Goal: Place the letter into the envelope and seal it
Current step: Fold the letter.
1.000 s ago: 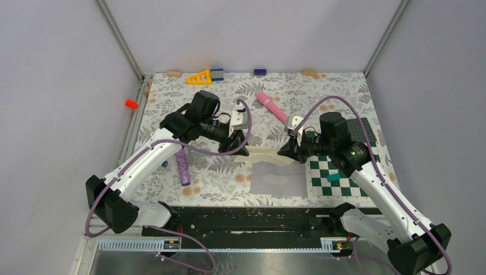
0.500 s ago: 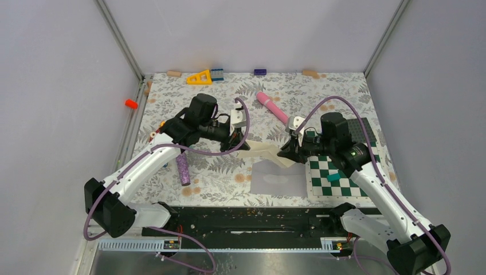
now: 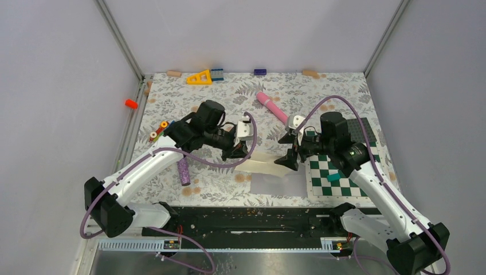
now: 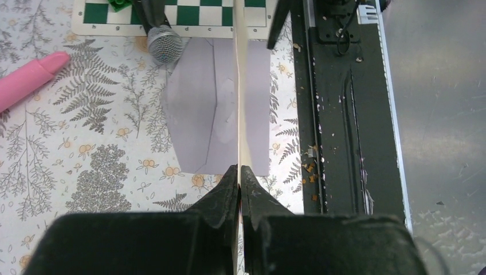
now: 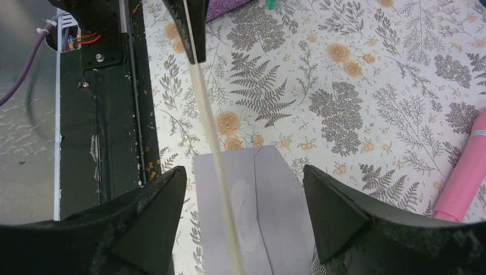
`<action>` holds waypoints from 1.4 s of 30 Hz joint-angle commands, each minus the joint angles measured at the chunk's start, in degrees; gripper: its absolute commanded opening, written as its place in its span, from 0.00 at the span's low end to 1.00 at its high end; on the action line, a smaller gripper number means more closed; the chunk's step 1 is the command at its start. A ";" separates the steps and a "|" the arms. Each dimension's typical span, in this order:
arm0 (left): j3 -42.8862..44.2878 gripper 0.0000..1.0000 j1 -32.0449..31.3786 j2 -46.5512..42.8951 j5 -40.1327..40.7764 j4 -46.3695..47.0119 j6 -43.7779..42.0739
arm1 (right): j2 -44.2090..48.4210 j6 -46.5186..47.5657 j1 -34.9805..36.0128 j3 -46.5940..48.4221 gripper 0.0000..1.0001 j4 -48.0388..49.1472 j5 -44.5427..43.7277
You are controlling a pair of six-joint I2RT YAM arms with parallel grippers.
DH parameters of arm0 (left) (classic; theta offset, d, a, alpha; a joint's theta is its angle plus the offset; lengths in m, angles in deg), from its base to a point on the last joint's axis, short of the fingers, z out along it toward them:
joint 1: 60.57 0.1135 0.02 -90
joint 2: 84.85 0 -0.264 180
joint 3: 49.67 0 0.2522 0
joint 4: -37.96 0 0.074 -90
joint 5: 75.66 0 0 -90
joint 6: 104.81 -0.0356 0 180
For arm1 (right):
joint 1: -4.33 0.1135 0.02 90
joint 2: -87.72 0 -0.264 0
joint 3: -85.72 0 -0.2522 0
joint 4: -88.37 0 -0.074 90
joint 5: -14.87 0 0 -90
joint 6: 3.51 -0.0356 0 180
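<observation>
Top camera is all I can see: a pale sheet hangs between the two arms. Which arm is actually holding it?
Observer: The left one. Its wrist camera shows the left fingers pinched shut on one end of the letter.
Operator: So what is the other arm doing?
Observer: Nothing has hold there. In the right wrist camera the right fingers stand wide apart, and the letter passes between them without touching either.
</observation>
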 commanded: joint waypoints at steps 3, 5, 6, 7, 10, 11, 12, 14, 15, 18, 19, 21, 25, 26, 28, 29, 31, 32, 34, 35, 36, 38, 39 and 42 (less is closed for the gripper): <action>2.90 0.00 -1.25 0.90 -0.29 -2.23 -3.60 | -1.28 -2.39 -0.27 -1.02 0.71 4.58 3.96; 3.21 0.00 -1.21 1.07 -0.54 -2.23 -3.52 | -1.50 -1.66 -0.14 -1.30 0.64 3.69 5.55; 3.43 0.00 -1.25 1.16 -0.70 -2.30 -3.42 | -1.61 -1.26 -0.04 -1.41 0.61 3.22 6.25; 3.49 0.00 -1.25 1.24 -0.83 -2.25 -3.32 | -1.59 -0.86 0.06 -1.43 0.58 2.78 6.87; 3.08 0.00 -1.24 1.12 -0.63 -1.30 -2.66 | -1.88 -0.27 0.33 -1.43 0.46 1.93 7.46; 2.80 0.00 -1.25 1.02 -0.43 -0.74 -2.36 | -1.94 -0.27 0.41 -1.37 0.37 1.93 7.40; 2.53 0.00 -1.25 0.93 -0.21 -0.29 -2.14 | -2.19 -0.19 0.43 -1.35 0.30 1.80 7.21; 2.23 0.00 -1.19 0.73 -0.01 0.20 -1.80 | -2.43 -0.01 0.52 -1.30 0.08 1.59 7.02; 2.18 0.00 -1.19 0.69 0.01 0.23 -1.74 | -2.54 0.06 0.56 -1.33 0.00 1.59 6.88; 2.26 0.00 -1.19 0.57 0.00 0.27 -1.61 | -2.72 0.12 0.61 -1.30 0.12 1.49 6.55; 2.27 0.00 -1.17 0.51 0.00 0.27 -1.70 | -2.61 0.51 0.61 -1.20 0.34 1.22 6.31; 2.22 0.00 -1.16 0.24 0.12 0.32 -1.80 | -2.07 2.13 0.61 -0.88 0.69 -0.07 5.31; 1.71 0.00 -1.17 -0.56 0.47 0.32 -2.11 | -0.94 5.96 0.61 -0.86 0.70 -3.12 2.45; 1.59 0.00 -1.07 -0.79 0.44 0.32 -2.20 | -0.90 6.58 0.61 -0.99 0.66 -3.64 2.28; 1.40 0.00 -1.08 -1.22 0.54 0.32 -2.35 | -1.23 7.38 0.60 -0.92 0.52 -4.75 2.25; 1.31 0.00 -1.08 -1.35 0.61 0.32 -2.48 | -1.53 8.02 0.58 -0.72 0.44 -5.36 2.21; 1.23 0.00 -0.95 -1.69 0.72 0.32 -2.65 | -2.34 9.02 0.56 -0.16 0.14 -6.70 1.82; 1.17 0.00 -0.91 -1.91 0.79 0.32 -2.72 | -2.56 9.44 0.52 0.07 0.01 -7.26 1.44; 1.19 0.00 -0.69 -2.14 0.71 0.30 -2.78 | -2.95 10.47 0.52 0.67 0.00 -8.74 1.12; 1.19 0.00 -0.57 -2.23 0.72 0.31 -2.78 | -2.90 10.85 0.52 0.74 0.00 -9.28 1.18; 1.14 0.00 -0.55 -2.33 0.72 0.32 -2.80 | -2.89 11.12 0.52 0.88 0.16 -9.71 1.12; 1.07 0.00 -0.36 -2.51 0.76 0.32 -2.92 | -2.54 11.95 0.52 1.49 0.56 -10.88 0.45; 1.04 0.00 -0.32 -2.57 0.79 0.30 -2.96 | -2.29 12.17 0.52 1.71 0.61 -11.24 -0.10; 1.04 0.00 0.01 -2.74 0.80 0.31 -2.97 | -1.25 13.45 0.39 1.69 0.57 -12.31 -1.53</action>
